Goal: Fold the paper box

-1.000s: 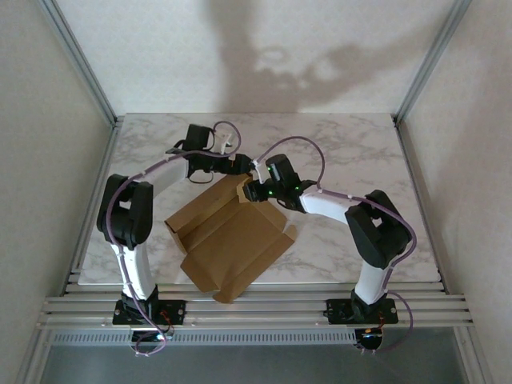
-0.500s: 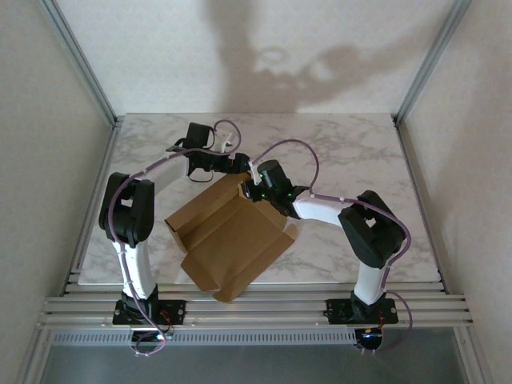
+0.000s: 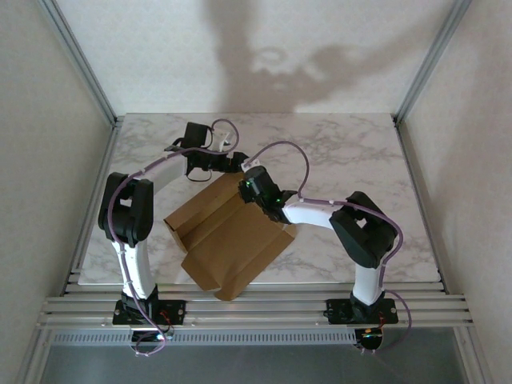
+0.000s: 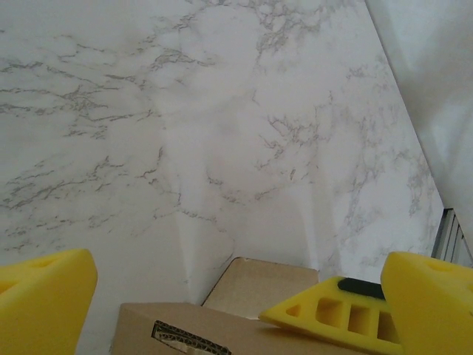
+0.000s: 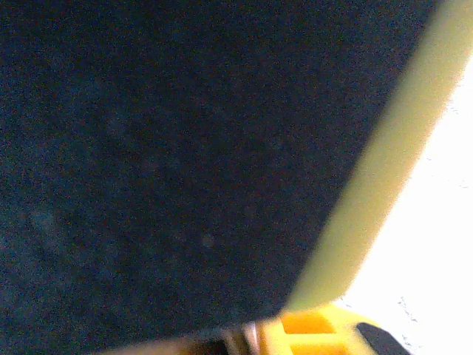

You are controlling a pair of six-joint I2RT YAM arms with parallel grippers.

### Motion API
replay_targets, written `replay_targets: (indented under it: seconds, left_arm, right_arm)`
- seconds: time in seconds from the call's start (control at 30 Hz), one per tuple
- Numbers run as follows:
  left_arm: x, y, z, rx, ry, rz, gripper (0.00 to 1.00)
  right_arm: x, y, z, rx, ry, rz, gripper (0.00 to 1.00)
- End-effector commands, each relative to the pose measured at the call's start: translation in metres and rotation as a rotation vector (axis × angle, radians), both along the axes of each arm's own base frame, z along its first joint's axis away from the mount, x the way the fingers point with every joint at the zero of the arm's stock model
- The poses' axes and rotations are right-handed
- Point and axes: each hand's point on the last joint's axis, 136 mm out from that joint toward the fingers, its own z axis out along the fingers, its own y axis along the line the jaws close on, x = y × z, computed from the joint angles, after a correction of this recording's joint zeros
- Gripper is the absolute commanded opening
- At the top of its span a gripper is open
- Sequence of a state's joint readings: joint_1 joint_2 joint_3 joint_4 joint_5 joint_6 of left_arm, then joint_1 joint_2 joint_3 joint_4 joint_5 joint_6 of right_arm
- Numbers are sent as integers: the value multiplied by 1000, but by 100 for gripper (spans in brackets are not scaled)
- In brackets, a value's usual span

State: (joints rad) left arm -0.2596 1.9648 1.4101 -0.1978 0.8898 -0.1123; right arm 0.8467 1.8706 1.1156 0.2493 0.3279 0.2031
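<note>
Plainly only partway, the box (image 3: 232, 240) lies on the worktop (image 3: 360, 152) with some panels raised and flaps unclosed, its far corner between the open left end effector (image 4: 238, 285), while the right end effector (image 3: 250, 186) presses there, grip unreadable.

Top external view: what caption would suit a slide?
Left gripper and right gripper meet at the far corner of the partly folded paper box on a marble table.

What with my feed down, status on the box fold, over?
Left gripper open, paper box edge between its fingers. Right gripper at its far end, state unreadable. Box partly folded. No obstruction seen.
</note>
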Motion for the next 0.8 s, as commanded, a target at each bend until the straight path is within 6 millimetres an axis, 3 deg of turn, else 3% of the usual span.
replay_targets:
  seconds: [0.0,0.2,0.5,0.77]
  left_arm:
    - [-20,-9,-16,18,66,-54,98]
    - [-17,-8,-11,25,51,-45,98]
    - [-2,-5,6,42,6,-8,99]
    - [17,7,30,51,-40,58,99]
  right_arm:
    - [13,-20,-13,-92,-13,-94,18]
    - [-11,7,-6,23,58,82,29]
    - [-33,-11,3,95,116,123,38]
    - [-56,-38,1,153,194,116,34]
